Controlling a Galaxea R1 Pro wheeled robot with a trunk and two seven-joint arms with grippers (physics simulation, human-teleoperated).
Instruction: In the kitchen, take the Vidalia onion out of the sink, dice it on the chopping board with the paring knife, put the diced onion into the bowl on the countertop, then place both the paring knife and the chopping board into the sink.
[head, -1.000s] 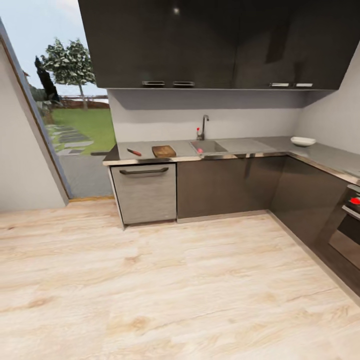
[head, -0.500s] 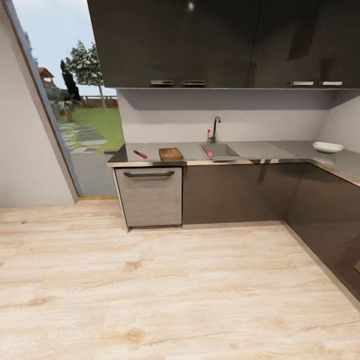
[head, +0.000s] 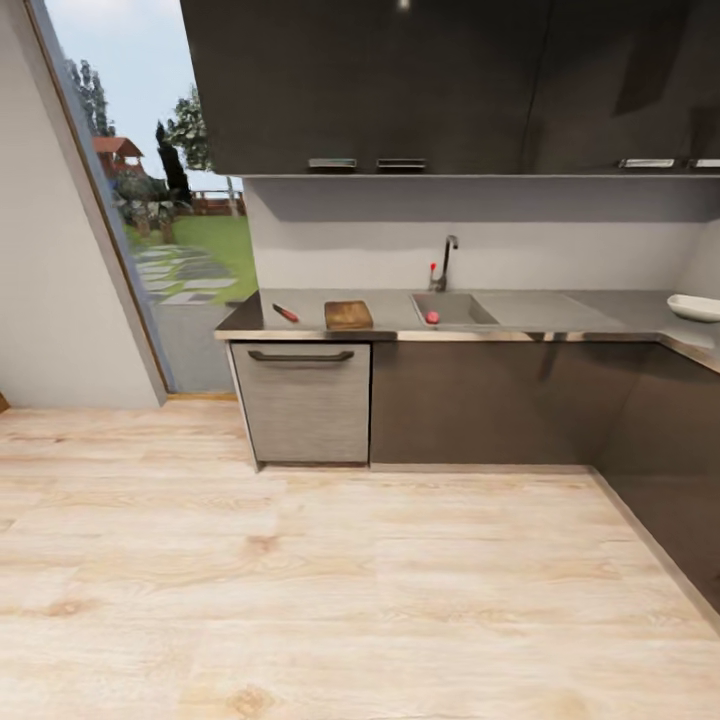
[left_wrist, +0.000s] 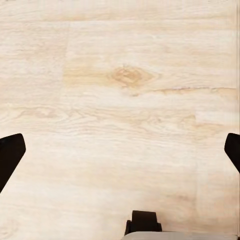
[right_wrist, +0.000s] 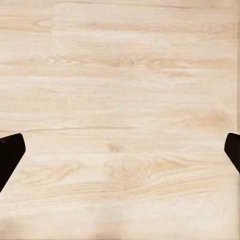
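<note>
Both jaws gape wide, empty, over floor; onion in far sink.

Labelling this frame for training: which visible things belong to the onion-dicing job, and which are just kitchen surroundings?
Job things:
- small red onion in the steel sink
- brown wooden chopping board
- red-handled paring knife
- white bowl
- grey countertop

Surroundings:
- chrome faucet
- dark upper cabinets
- wooden floor
</note>
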